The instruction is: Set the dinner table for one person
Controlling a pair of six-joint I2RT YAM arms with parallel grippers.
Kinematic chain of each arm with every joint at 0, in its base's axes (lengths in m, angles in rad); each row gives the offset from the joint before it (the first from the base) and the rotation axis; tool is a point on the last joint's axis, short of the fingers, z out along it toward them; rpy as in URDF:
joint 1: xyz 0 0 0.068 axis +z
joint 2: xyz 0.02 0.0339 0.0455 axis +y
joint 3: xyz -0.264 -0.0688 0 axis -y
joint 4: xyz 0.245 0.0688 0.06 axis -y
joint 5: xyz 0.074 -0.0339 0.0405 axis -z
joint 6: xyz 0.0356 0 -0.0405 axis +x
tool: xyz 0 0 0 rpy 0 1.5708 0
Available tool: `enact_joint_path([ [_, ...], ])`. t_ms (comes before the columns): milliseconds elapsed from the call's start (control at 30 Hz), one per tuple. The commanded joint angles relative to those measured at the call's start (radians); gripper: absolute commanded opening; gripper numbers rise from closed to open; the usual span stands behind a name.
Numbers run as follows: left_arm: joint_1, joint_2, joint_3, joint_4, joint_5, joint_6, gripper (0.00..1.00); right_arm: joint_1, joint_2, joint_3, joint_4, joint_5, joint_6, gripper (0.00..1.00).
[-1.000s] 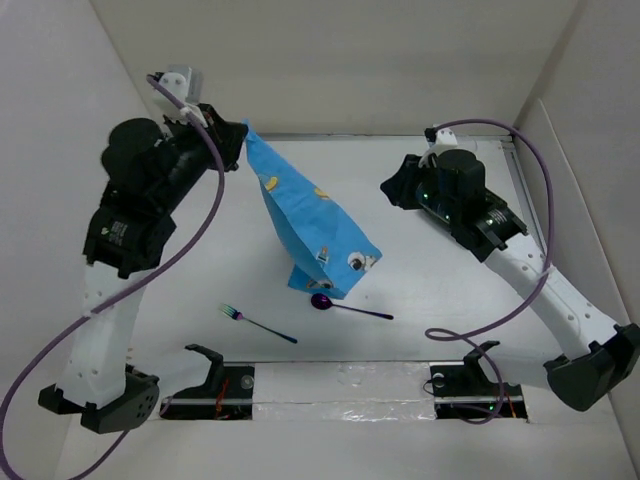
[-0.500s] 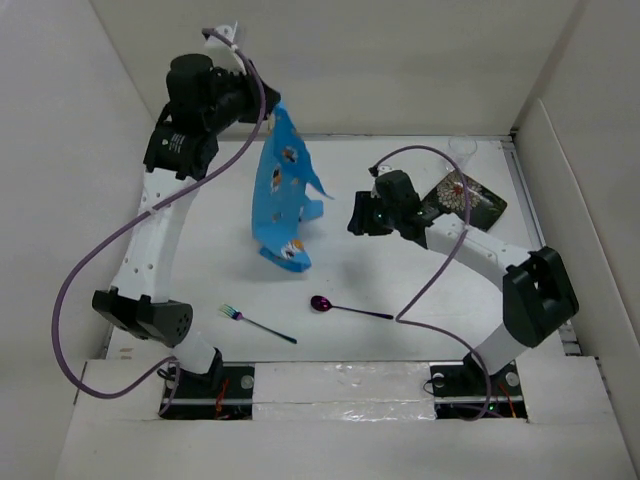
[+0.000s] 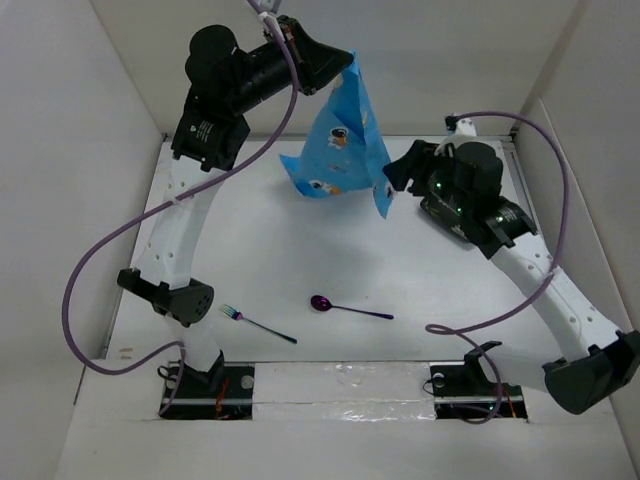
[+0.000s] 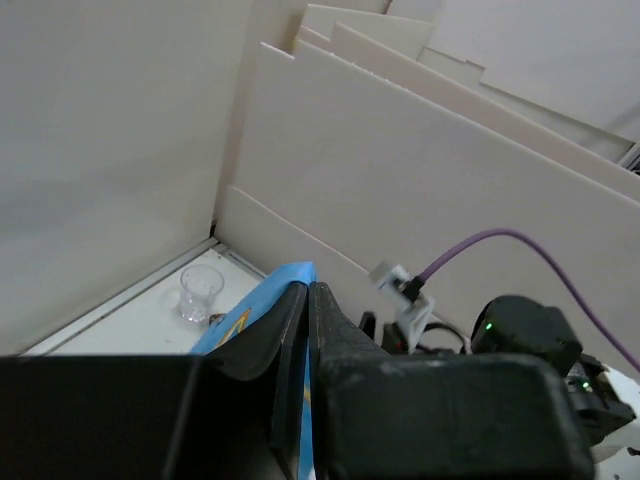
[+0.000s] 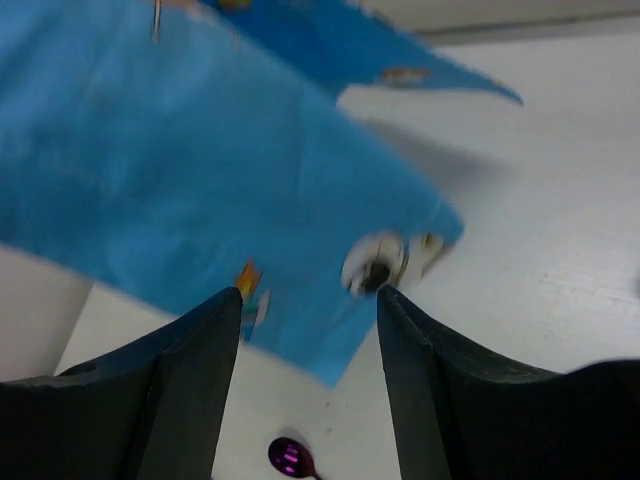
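Dinner table (image 3: 250, 250) still matless: left gripper (image 3: 347, 64) hoisted the pinched placemat (image 3: 340, 150) higher, right gripper (image 5: 308, 292) opened beside it.

Robotics lab test cell, not a lived-in room. Evidence: the dinner table (image 3: 250, 250) is a bare white tabletop boxed in by plain white walls (image 3: 60, 150). The left arm (image 3: 180, 220) and right arm (image 3: 545, 285) are bolted along a taped base strip (image 3: 340, 378) at its near edge, trailing loose purple cables (image 3: 70, 300). Staged props: placemat (image 3: 340, 150), fork (image 3: 255, 323), spoon (image 3: 345, 308). White boards (image 4: 420, 150) stand layered one behind another beyond the cell.
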Motion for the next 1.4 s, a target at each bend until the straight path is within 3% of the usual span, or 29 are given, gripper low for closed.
enact_joint_path([
  [0,0.057,-0.145,-0.019,0.165,0.037,-0.020,0.00,-0.050,-0.050,0.075,-0.041,0.033,-0.036,0.65],
  [67,0.109,-0.192,-0.096,0.190,0.017,-0.020,0.00,-0.073,-0.044,0.089,-0.062,0.019,-0.054,0.70],
  [200,0.265,-0.281,-0.412,0.383,0.095,-0.083,0.00,-0.102,0.005,0.057,-0.107,0.022,-0.062,0.71],
  [300,0.364,-0.245,-0.509,0.446,0.200,-0.119,0.00,-0.112,0.026,-0.009,-0.098,0.033,-0.050,0.71],
  [400,0.385,-0.190,-0.569,0.408,0.227,-0.075,0.00,-0.112,0.056,-0.110,-0.048,0.072,-0.042,0.73],
  [500,0.397,-0.115,-0.596,0.329,0.199,0.026,0.00,-0.112,0.129,-0.178,-0.027,0.057,-0.046,0.75],
  [633,0.454,-0.026,-0.672,0.336,0.156,0.043,0.00,-0.084,0.314,-0.161,-0.018,-0.035,-0.042,0.75],
  [800,0.499,0.096,-0.664,0.255,0.152,0.103,0.00,0.011,0.350,-0.208,0.049,-0.078,-0.024,0.76],
  [933,0.499,0.085,-0.722,0.319,0.164,0.075,0.00,0.092,0.379,-0.271,0.146,-0.208,-0.045,0.76],
  [1133,0.499,0.073,-0.725,0.295,0.167,0.097,0.00,0.266,0.410,-0.274,0.138,-0.077,-0.099,0.67],
  [1367,0.499,0.071,-0.738,0.282,0.172,0.100,0.00,0.296,0.513,-0.178,0.158,-0.142,-0.148,0.68],
])
